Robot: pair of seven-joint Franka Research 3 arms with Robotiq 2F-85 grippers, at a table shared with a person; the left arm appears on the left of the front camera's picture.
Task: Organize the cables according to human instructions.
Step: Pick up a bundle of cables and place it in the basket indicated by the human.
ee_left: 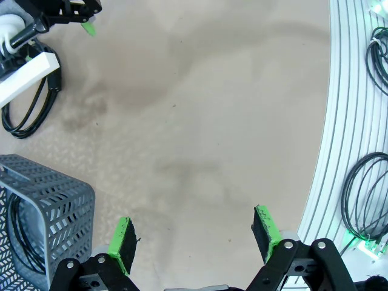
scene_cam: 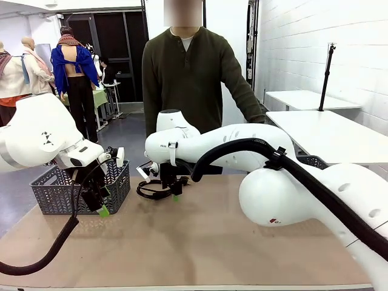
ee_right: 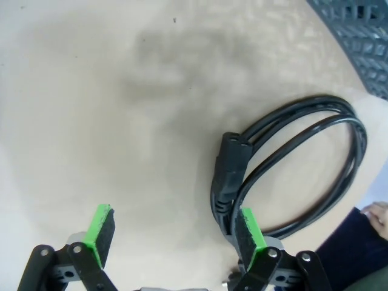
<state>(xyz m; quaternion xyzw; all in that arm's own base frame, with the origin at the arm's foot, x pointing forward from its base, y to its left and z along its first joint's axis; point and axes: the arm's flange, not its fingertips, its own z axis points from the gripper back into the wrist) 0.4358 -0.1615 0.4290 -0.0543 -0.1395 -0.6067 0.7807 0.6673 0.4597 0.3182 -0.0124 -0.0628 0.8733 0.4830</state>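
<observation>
Right tool [ee_right: 173,239], jaws wide and empty, hangs just above a coiled thin black power cord [ee_right: 291,167]. Left tool [ee_left: 197,233], also wide and empty, sits beside the grey mesh plastic basket [ee_left: 51,212], left of that cord.

One coiled black cable [scene_cam: 153,191] lies on the surface [scene_cam: 200,242], one grey basket [scene_cam: 57,193] at left, two white arms.

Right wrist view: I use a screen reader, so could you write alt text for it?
The right gripper, jaws open, hangs over a coiled black power cord lying on the tan table, its plug just beyond one green pad. A dark mesh basket sits at the top corner.
</observation>
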